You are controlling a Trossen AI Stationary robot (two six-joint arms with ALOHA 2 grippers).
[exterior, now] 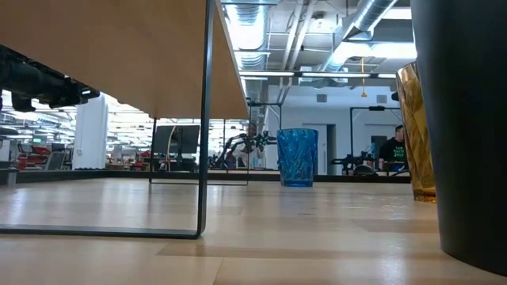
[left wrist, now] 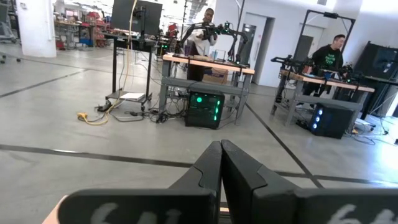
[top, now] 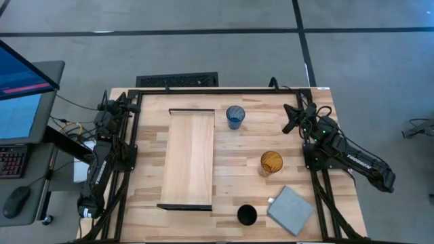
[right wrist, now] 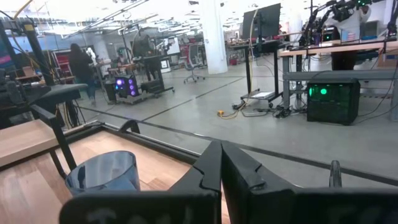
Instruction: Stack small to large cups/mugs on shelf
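Note:
The blue cup [top: 235,116] stands upright on the table at the far middle, right of the shelf [top: 189,158]; it also shows in the low view [exterior: 298,157] and the right wrist view [right wrist: 103,173]. The amber cup [top: 271,163] stands mid-right, and the black cup [top: 247,215] stands near the front edge. My left gripper [left wrist: 221,163] is shut and empty at the table's far left corner. My right gripper [right wrist: 221,162] is shut and empty at the far right, apart from the blue cup.
A flat grey square pad [top: 290,210] lies at the front right, beside the black cup. The shelf stands on dark frame legs [exterior: 203,119] at the table's left middle. People work at benches in the room beyond the table.

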